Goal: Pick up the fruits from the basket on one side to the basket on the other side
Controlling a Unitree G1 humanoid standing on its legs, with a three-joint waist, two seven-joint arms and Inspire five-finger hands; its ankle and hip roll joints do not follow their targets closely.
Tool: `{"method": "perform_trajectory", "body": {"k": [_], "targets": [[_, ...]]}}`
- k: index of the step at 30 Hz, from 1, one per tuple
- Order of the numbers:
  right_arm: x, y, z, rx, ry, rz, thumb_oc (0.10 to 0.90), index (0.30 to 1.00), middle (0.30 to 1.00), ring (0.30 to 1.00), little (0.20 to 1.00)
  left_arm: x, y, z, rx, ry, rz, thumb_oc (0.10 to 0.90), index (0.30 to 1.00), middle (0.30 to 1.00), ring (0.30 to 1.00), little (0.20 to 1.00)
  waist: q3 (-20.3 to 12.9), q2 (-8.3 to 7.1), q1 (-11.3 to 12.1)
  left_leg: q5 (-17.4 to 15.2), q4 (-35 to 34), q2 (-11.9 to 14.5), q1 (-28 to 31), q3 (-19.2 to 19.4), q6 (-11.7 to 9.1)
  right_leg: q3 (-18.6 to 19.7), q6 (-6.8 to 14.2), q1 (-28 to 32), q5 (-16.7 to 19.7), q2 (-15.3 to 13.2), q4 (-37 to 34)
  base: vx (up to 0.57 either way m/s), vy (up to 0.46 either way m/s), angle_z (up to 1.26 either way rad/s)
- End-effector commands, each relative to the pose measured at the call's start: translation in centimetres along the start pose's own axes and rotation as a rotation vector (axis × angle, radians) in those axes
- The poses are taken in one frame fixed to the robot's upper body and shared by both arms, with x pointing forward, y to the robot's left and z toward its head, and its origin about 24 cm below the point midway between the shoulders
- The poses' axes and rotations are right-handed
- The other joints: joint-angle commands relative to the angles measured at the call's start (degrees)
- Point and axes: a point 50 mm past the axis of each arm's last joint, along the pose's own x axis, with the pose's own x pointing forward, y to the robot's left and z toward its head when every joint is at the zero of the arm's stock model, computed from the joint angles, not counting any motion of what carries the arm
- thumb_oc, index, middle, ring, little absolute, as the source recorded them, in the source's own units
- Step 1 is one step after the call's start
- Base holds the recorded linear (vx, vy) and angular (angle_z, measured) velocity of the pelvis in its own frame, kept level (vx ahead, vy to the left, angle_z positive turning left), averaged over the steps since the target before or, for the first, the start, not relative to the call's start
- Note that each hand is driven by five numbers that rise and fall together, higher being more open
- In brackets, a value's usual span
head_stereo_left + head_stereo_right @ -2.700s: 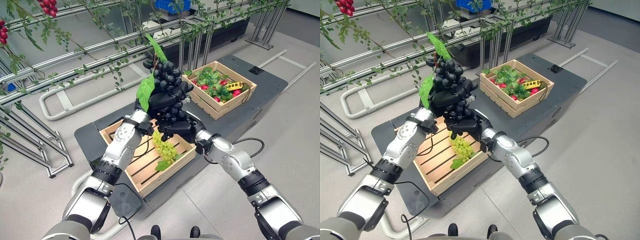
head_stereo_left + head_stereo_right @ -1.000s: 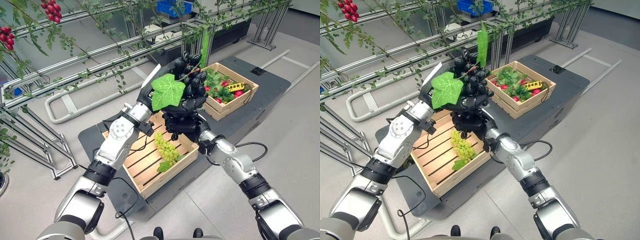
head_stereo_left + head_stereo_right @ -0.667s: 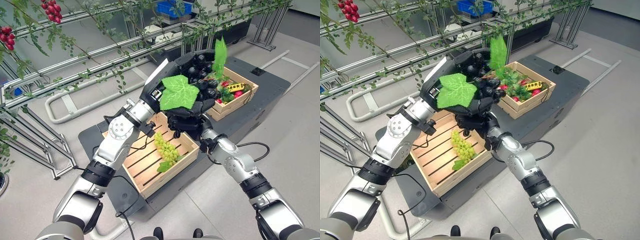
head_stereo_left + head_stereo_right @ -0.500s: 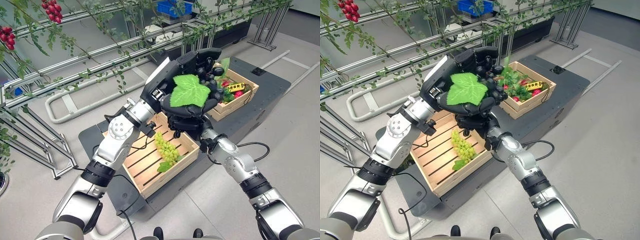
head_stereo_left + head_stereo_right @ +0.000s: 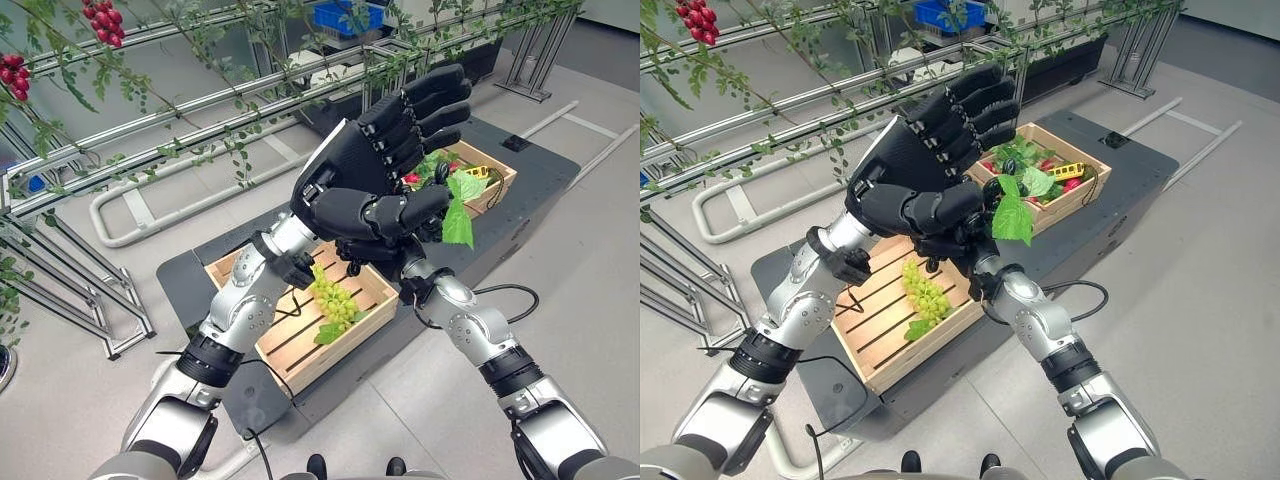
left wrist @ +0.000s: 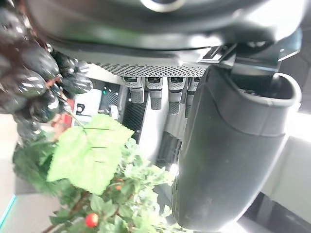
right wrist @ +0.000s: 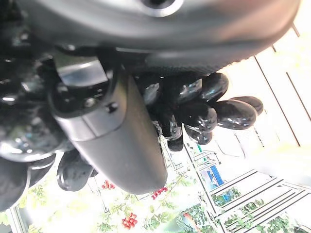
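My left hand (image 5: 385, 150) is raised between the two crates, open with straight fingers (image 6: 156, 92), holding nothing. Just under it my right hand (image 5: 372, 250) is shut on a bunch of black grapes (image 7: 214, 108) whose green leaf (image 5: 458, 222) hangs toward the far crate. The left hand hides most of the bunch in the eye views; the left wrist view shows the grapes (image 6: 29, 63) beside the open fingers. The near wooden crate (image 5: 300, 365) holds a bunch of green grapes (image 5: 333, 300). The far wooden crate (image 5: 497, 188) holds leaves and red fruits.
Both crates sit on a dark low platform (image 5: 540, 170). Metal rails with hanging vines and red berry clusters (image 5: 100, 15) run across the back and left. A yellow object (image 5: 475, 172) lies in the far crate. A blue bin (image 5: 345, 15) stands behind the rails.
My left hand has let go of the black grapes and opened, fingers spread upward. The bunch stays in my right hand and its leaf now hangs on the far crate's side.
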Motion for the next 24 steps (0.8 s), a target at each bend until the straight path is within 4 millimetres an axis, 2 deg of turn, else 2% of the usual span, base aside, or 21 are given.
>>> {"method": "perform_trajectory", "body": {"k": [1, 3, 9, 11, 14, 18, 24], "targets": [[-0.1, 0.6, 4.5, 0.100, -0.293, 0.023, 0.400, 0.300, 0.300, 0.300, 0.300, 0.3, 0.1, 2.5, -0.051, -0.219, 0.002, 0.800, 0.900, 0.900, 0.900, 0.900, -9.8, -2.54, 0.4, -5.9, 0.1, -1.8, 0.6, 0.0, 0.8, 2.1, -1.7, 0.4, -1.0, -0.6, 0.1, 0.00, 0.000, 0.00], [-0.3, 0.2, 4.6, 0.085, -0.300, 0.002, 0.400, 0.300, 0.300, 0.300, 0.300, 0.2, 0.1, 3.1, -0.055, -0.267, 0.011, 0.800, 0.900, 0.900, 0.900, 0.900, -9.9, -2.59, 0.5, -5.9, 0.1, -1.8, 0.6, -0.1, 0.8, 2.1, -1.7, 0.4, -1.0, -0.6, 0.1, 0.00, 0.000, 0.00], [-0.8, -0.8, 4.9, 0.049, -0.329, -0.063, 0.400, 0.300, 0.300, 0.300, 0.300, -1.1, 1.2, 5.2, 0.162, -0.360, 0.202, 0.800, 0.900, 0.900, 0.900, 0.900, -9.9, -2.83, 0.7, -5.8, 0.1, -1.8, 0.4, -0.2, 0.7, 2.0, -1.6, 0.3, -0.9, -0.6, 0.1, 0.00, 0.000, 0.00], [-1.5, -1.8, 4.9, 0.014, -0.335, -0.115, 0.400, 0.300, 0.300, 0.300, 0.300, -2.5, 2.2, 6.3, 0.336, -0.382, 0.335, 0.800, 0.900, 0.900, 0.900, 0.900, -9.9, -2.96, 0.8, -5.7, 0.1, -1.8, 0.3, -0.3, 0.7, 2.0, -1.6, 0.1, -0.9, -0.5, 0.1, 0.00, 0.000, 0.00], [-2.6, -3.4, 4.5, -0.004, -0.333, -0.172, 0.400, 0.300, 0.300, 0.300, 0.300, -4.3, 2.9, 7.2, 0.424, -0.423, 0.420, 0.800, 0.900, 0.900, 0.900, 0.900, -9.9, -3.14, 0.8, -5.7, 0.1, -1.6, 0.3, -0.3, 0.7, 1.9, -1.6, 0.0, -1.0, -0.5, 0.1, 0.00, 0.000, 0.00], [-3.8, -5.0, 3.7, 0.004, -0.325, -0.251, 0.400, 0.300, 0.300, 0.300, 0.300, -5.2, 2.5, 7.0, 0.538, -0.399, 0.456, 0.800, 0.900, 0.900, 0.900, 0.900, -9.7, -3.28, 0.6, -5.6, 0.1, -1.5, 0.3, -0.2, 0.7, 2.3, -1.7, -0.1, -0.8, -0.2, 0.1, 0.00, 0.000, 0.00], [-5.8, -7.1, 3.2, 0.001, -0.346, -0.339, 0.400, 0.300, 0.300, 0.300, 0.300, -6.0, 2.4, 6.2, 0.592, -0.320, 0.446, 0.800, 0.900, 0.900, 0.900, 0.900, -9.2, -3.27, -0.3, -5.7, 0.1, -1.0, 0.7, 0.8, 0.7, 3.2, -1.7, -0.3, -0.6, 0.1, 0.1, 0.00, -0.006, -0.02]]}}
